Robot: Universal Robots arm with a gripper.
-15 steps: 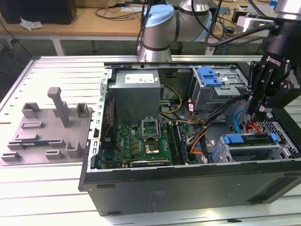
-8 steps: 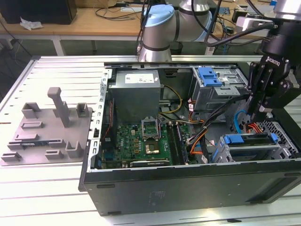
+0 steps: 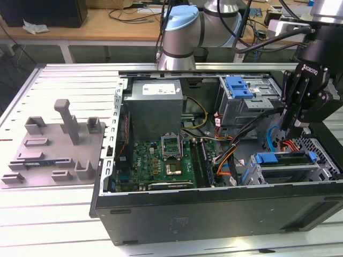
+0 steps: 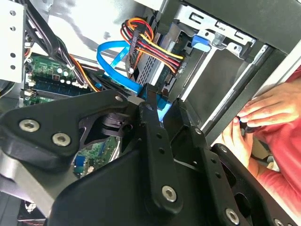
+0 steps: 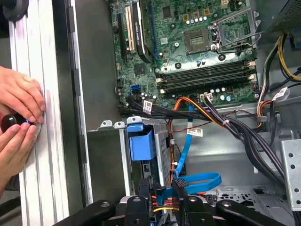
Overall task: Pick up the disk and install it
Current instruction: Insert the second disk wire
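Note:
The disk (image 3: 286,157), silver with a blue carrier bracket, lies flat in the lower drive cage at the exterior view's right end of the open computer case. In the first wrist view the disk (image 5: 141,146) shows its blue bracket inside the cage. My gripper (image 3: 295,127) hangs just above the cage's cable end. In both wrist views the gripper (image 4: 162,106) (image 5: 162,193) is open by a narrow gap. A blue data cable (image 5: 197,181) and red-yellow power wires (image 4: 155,47) run behind that gap, and I see nothing clamped in it.
A person's hands (image 5: 19,117) (image 4: 263,113) rest on the table rail beside the case, holding a small dark knob. A grey power-supply box (image 3: 155,104), the motherboard (image 3: 161,160), an upper cage with a blue latch (image 3: 238,87) and cable bundles crowd the case. A grey fixture plate (image 3: 53,144) lies outside it.

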